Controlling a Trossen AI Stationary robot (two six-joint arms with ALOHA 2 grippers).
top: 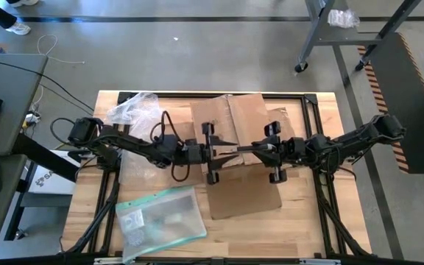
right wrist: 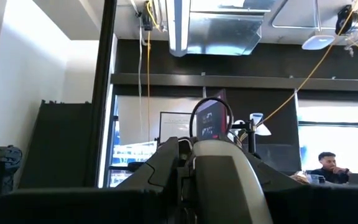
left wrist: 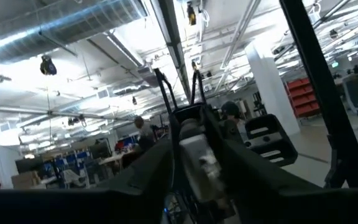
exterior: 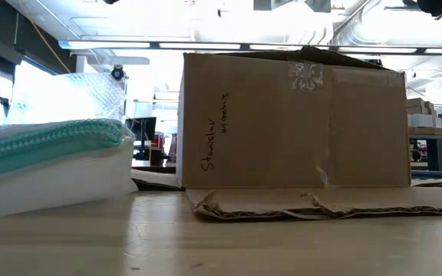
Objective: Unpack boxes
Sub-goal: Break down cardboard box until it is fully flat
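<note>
Fingers of both grippers cannot be told apart or together; the left gripper [top: 230, 152] and right gripper [top: 250, 152] are meeting, arms reaching level, over the cardboard box [top: 234, 121].

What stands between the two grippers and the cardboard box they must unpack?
Nothing visible does. From above, the left gripper and right gripper hang over the cardboard box, tips nearly meeting. The plastic pouch and bubble wrap lie aside.

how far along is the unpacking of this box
Looks done: cardboard box has flaps spread, pouch and bubble wrap lie on the table. In hand: left gripper and right gripper meet over the box. Left: unclear, its inside is hidden.
</note>
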